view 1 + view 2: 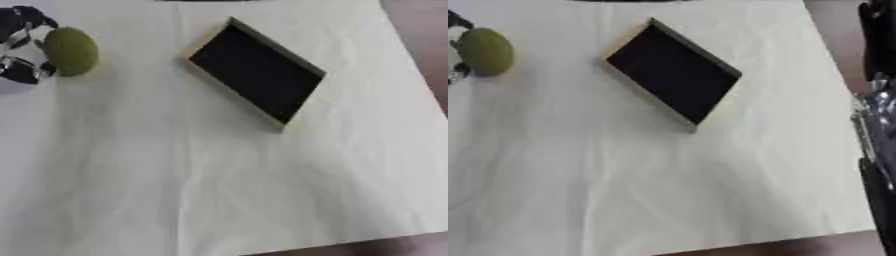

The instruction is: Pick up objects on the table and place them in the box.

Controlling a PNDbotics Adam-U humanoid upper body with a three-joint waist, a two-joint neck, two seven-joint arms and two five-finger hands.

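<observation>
A round green object [70, 50] sits at the far left of the white-covered table [219, 190]. My left hand [19, 45] is at the top left corner, its black and silver fingers curled round the green object's left side. A shallow box [256, 70] with a dark inside and pale rim lies tilted at the upper middle, with nothing inside it. Of my right arm [877, 115] only a black and silver stretch shows along the right edge of the right eye view; its hand is hidden.
The white cloth has soft creases across the middle. Brown floor [420, 35] shows beyond the table's right edge and at the lower right corner.
</observation>
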